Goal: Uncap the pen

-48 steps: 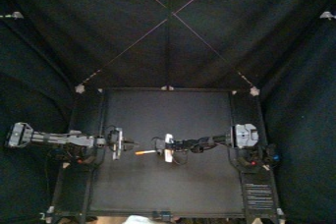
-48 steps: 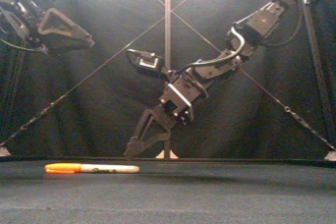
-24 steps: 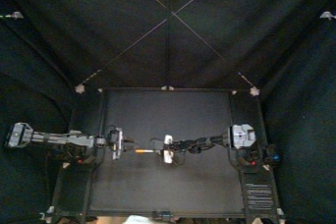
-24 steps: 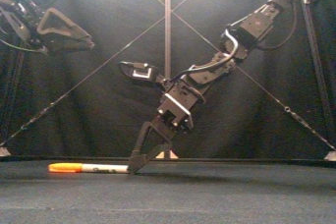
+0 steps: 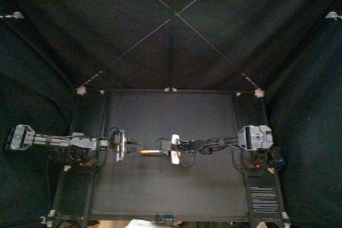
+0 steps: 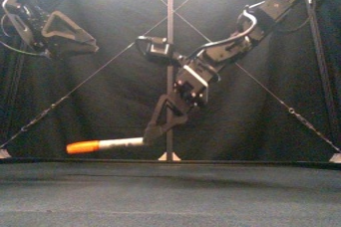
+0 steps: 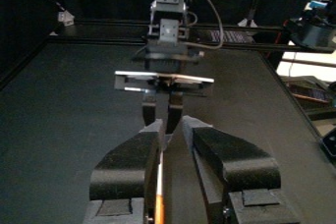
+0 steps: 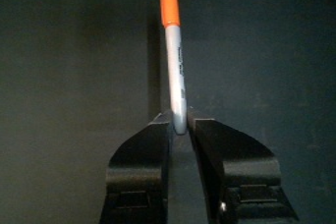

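Note:
A marker pen (image 6: 118, 143) with a grey-white barrel and an orange cap (image 6: 83, 147) hangs nearly level above the table. My right gripper (image 6: 158, 137) is shut on the barrel end, and the cap points to the left. In the right wrist view the pen (image 8: 171, 56) sticks straight out from between the jaws of the right gripper (image 8: 182, 125). My left gripper (image 6: 80, 42) stands open, higher up and left of the cap, touching nothing. From the left wrist view the pen (image 7: 159, 184) lies in line with the gap of the left gripper (image 7: 174, 135).
The black table (image 5: 167, 192) lies below both arms. From above, the left gripper (image 5: 120, 144) and right gripper (image 5: 170, 153) face each other mid-table with the pen (image 5: 150, 154) between them.
The pen lay on the table a second ago. My right gripper came down, shut on its barrel end and lifted it off the surface. The left arm stayed nearly still.

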Tool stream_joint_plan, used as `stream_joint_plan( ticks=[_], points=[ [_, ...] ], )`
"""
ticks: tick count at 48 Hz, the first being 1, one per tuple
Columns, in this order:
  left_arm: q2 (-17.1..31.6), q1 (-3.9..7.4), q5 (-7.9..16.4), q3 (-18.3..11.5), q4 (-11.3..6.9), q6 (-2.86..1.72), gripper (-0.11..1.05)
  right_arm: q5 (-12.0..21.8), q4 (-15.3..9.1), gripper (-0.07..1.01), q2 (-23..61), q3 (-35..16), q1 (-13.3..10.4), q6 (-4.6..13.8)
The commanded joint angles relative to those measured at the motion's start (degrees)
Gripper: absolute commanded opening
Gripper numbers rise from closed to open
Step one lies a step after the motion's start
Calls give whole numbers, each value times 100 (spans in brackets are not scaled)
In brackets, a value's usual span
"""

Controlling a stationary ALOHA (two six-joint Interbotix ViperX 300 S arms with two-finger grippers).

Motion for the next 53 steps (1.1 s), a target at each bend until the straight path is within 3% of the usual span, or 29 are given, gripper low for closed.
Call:
stream_joint_plan(
  ticks=[1,18,27,38,47,53],
  points=[
    [132,35,-246,-167,-62,0,66,-26,-53,54,-633,44,-26,9],
    [527,18,-343,-272,-114,0,66,-97,-167,54,-1459,422,-114,9],
    [536,0,-360,-290,-123,-18,66,-396,-185,54,-1767,650,-176,-26],
    [633,9,-492,-352,-316,-18,66,-853,-255,54,-1995,870,-211,0],
    [712,70,-659,-439,-492,9,71,-905,-255,54,-2013,879,-211,-9],
    [800,105,-659,-448,-501,-9,79,-923,-264,54,-2030,879,-211,-18]
  ],
)
